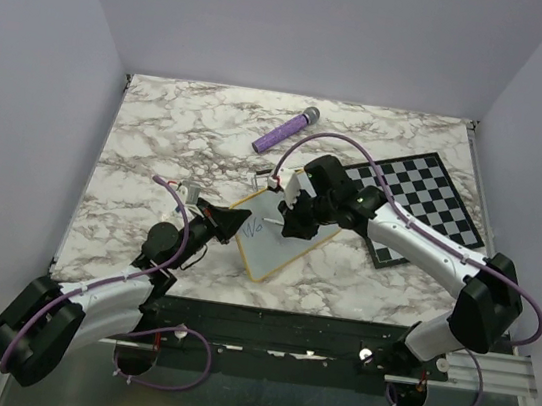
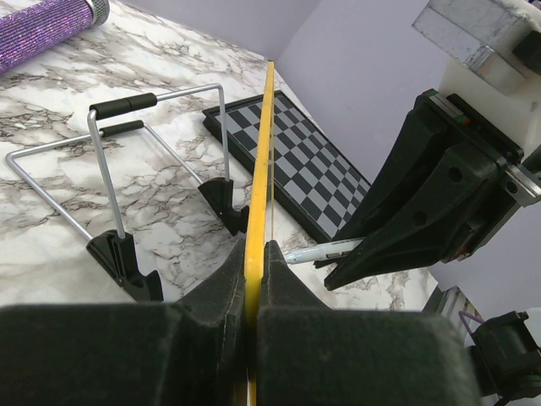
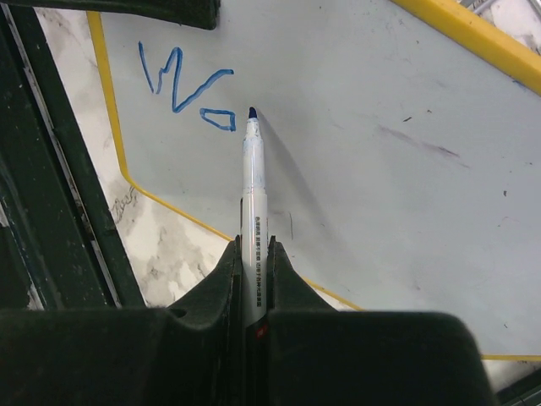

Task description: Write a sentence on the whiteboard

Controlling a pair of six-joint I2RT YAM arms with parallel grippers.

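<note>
Your left gripper (image 2: 254,254) is clamping fully down on the yellow frame of the whiteboard (image 1: 280,245), which is held up at a tilt above the marble table (image 1: 158,147), between the two arms and to the left of the chessboard (image 1: 433,201). Your right gripper (image 3: 254,254) is squeezing shut around one blue marker (image 3: 253,194), whose tip is pointing at the board face just right of the writing; whether it is touching, you cannot tell. The sentence (image 3: 190,89) is showing two blue letters, "Wo", near the board's corner. Counting the rest, you are looking at one whiteboard, one marker, one chessboard, one purple glittery cylinder (image 1: 284,130) lying well apart at the far side, and one wire stand (image 2: 122,105) standing behind the board.
</note>
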